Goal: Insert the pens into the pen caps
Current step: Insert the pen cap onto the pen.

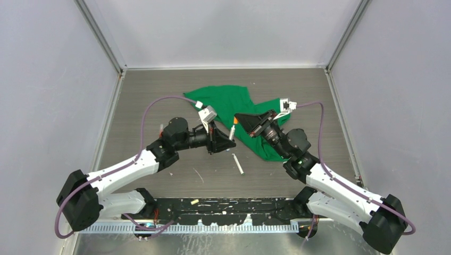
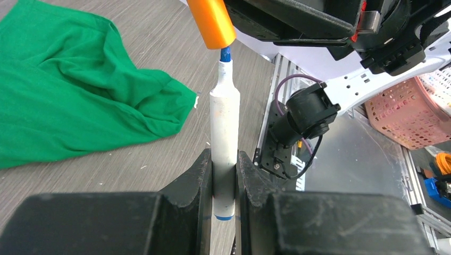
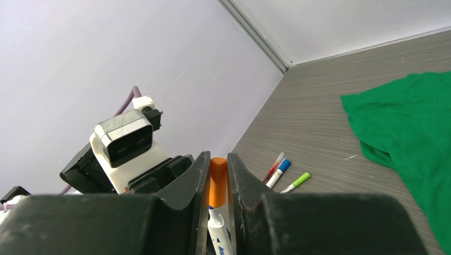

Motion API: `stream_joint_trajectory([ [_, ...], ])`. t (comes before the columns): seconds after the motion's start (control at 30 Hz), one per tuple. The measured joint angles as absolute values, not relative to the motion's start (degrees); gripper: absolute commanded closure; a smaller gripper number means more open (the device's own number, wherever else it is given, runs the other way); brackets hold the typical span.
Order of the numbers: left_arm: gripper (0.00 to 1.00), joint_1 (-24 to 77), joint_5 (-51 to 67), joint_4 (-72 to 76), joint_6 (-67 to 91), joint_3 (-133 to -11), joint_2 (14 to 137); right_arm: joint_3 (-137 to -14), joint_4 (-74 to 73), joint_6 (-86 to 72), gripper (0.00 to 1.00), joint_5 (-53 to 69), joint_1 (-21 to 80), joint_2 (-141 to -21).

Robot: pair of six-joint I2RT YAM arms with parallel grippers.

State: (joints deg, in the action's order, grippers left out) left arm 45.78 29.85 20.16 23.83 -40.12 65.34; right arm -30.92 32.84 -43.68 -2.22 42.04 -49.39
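My left gripper is shut on the lower barrel of a white pen with a blue tip. The pen points up at an orange pen cap. In the right wrist view my right gripper is shut on that orange cap, and the pen comes up between the fingers from below. The blue tip sits right at the cap's open end. From above, the two grippers meet over the table's middle, with the cap between them. Another white pen lies loose on the table nearer the bases.
A crumpled green cloth lies behind and under the right arm. Three capped pens, red, blue and green, lie together on the wooden table. A pink basket stands off the table's edge.
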Motion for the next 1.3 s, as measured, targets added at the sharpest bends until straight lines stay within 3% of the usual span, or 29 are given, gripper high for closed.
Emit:
stream_joint_trajectory([
  [0.6, 1.00, 43.55, 32.75, 26.55, 29.69, -37.89, 64.66, -30.89, 38.35, -45.43, 1.00, 3.60, 41.43, -52.42],
  [1.03, 1.00, 38.02, 41.80, 45.34, 45.87, -34.83, 68.25, -29.65, 48.40, -53.74, 1.00, 14.59, 34.50, -55.66],
  [1.3, 1.00, 37.69, 46.44, 49.54, 51.66, -34.76, 69.17, -32.38, 45.82, -52.97, 1.00, 20.95, 34.02, -56.25],
])
